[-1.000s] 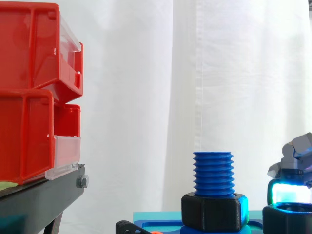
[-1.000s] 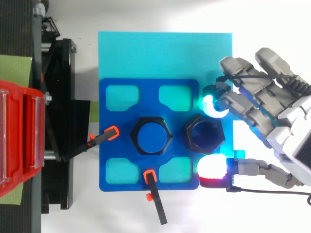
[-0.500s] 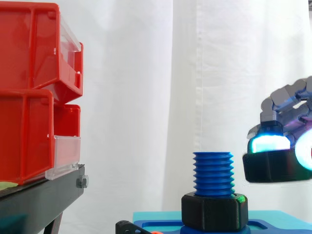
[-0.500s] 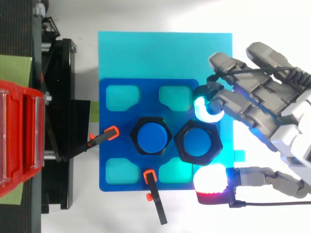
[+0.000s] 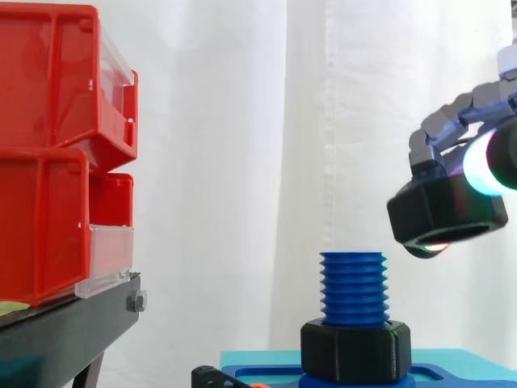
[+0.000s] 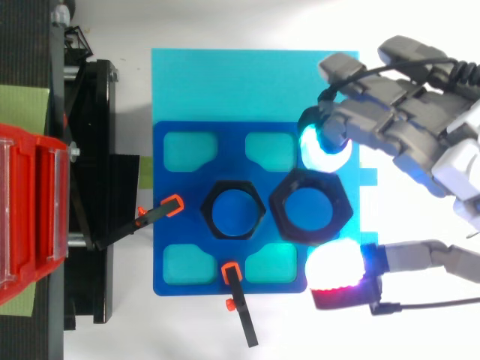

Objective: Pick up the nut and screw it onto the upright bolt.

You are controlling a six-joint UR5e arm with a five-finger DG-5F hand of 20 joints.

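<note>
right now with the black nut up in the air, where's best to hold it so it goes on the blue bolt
Hold the nut by two opposite outer flats, coming from the side away from the bolt, as the hand does now. Flat faces give the fingers purchase and leave the hole clear. It hangs tilted, so it probably needs levelling first.
</note>
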